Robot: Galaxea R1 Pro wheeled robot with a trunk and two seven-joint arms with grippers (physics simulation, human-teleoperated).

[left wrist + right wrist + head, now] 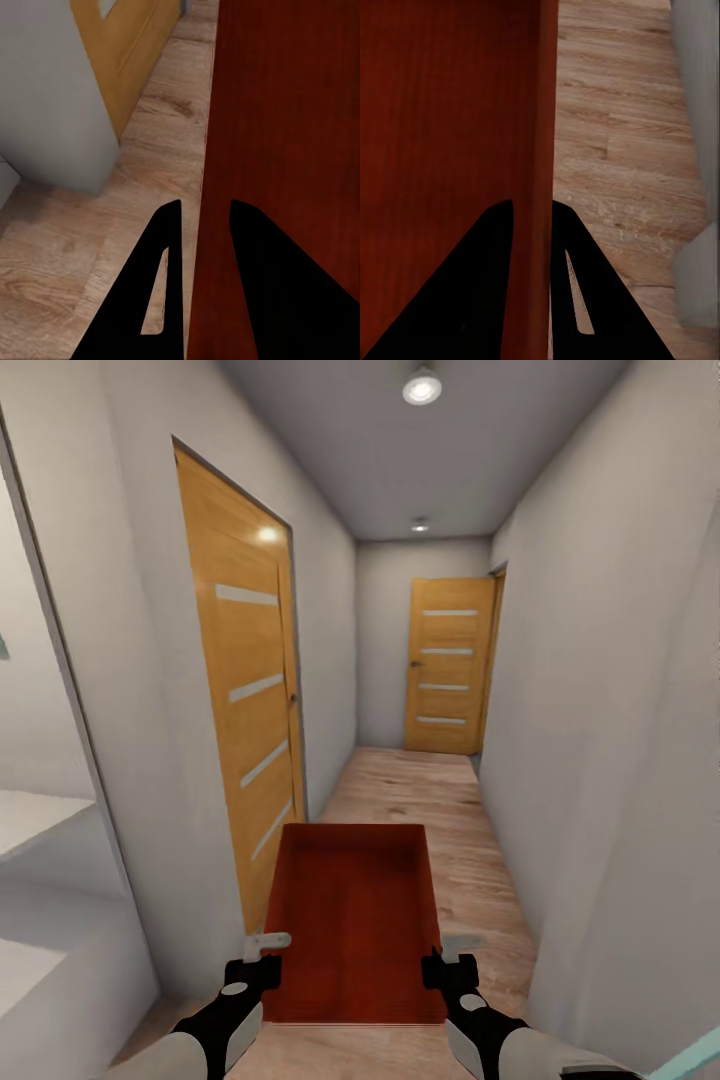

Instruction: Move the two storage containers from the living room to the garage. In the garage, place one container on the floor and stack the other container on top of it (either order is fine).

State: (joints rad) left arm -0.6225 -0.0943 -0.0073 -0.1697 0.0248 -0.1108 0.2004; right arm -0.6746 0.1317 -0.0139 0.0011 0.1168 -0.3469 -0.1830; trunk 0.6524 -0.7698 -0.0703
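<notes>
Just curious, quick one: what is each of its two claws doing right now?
Left gripper: shut on the left wall of the orange-red bin.
Right gripper: shut on the bin's right wall.

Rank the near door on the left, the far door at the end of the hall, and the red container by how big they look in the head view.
1. Near door, largest.
2. Container.
3. Far door, smallest, though distance shrinks it; both doors may really match.
</notes>
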